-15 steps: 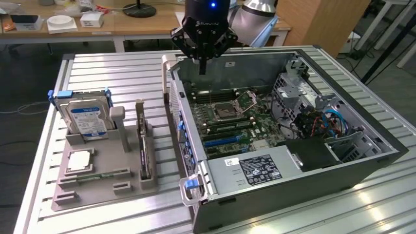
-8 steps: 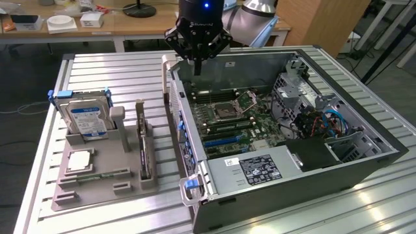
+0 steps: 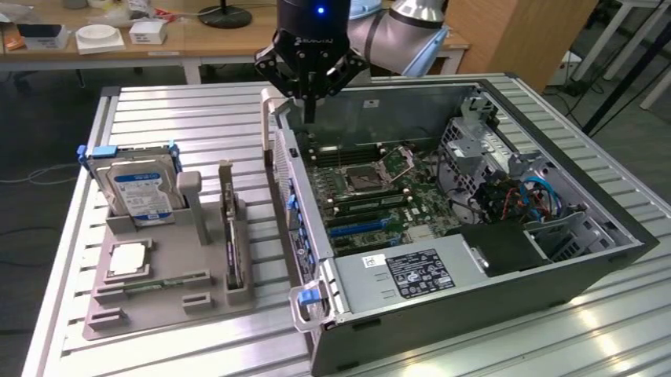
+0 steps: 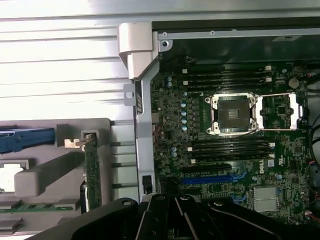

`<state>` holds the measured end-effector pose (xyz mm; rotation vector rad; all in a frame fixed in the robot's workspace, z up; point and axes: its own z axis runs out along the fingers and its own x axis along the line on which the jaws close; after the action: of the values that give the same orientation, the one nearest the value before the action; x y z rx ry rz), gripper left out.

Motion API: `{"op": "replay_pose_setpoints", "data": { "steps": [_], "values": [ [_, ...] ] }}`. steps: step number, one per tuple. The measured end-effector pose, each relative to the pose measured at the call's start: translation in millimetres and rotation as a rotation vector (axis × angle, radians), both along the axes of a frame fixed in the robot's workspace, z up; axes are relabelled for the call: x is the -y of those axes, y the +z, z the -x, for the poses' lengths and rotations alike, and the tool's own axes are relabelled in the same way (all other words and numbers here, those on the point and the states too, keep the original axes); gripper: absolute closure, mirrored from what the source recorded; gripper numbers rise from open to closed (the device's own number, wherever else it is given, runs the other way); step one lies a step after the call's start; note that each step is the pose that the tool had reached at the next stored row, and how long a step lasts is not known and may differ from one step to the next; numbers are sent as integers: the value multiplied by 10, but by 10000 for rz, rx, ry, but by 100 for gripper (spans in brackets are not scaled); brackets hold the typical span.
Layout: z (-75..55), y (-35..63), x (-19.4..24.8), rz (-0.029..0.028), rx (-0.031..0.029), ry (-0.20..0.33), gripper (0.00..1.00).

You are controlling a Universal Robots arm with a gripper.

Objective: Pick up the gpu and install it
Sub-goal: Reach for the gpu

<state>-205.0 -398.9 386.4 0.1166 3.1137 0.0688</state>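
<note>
Exterior view: the claw point(image 3: 311, 108) hangs over the far end of the open computer case point(image 3: 587, 263). Its fingers are pressed together with nothing between them, and the tip is just above the case's left wall, close to a beige latch point(image 3: 270, 104). The gpu point(image 3: 231, 243) is not in the case. It stands on its long edge in a slot of the grey holder point(image 3: 157, 308) on the slatted metal table point(image 3: 188, 118), toward the exterior view's left of the case and well apart from the claw. The same holder carries a hard drive point(image 3: 141, 192) with a blue-white label, a processor chip point(image 3: 126, 259) lying flat and a green memory stick point(image 3: 163, 281). The motherboard point(image 3: 367, 188) lies exposed inside the case. In the wrist view the gpu point(image 4: 91, 170) shows edge-on in its slot, beside the case wall.
</note>
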Motion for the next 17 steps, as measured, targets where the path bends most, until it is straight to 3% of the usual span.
{"op": "replay_pose_setpoints", "data": {
  "steps": [17],
  "values": [
    [277, -41, 0, 0, 0, -1, 89]
  ]
}}
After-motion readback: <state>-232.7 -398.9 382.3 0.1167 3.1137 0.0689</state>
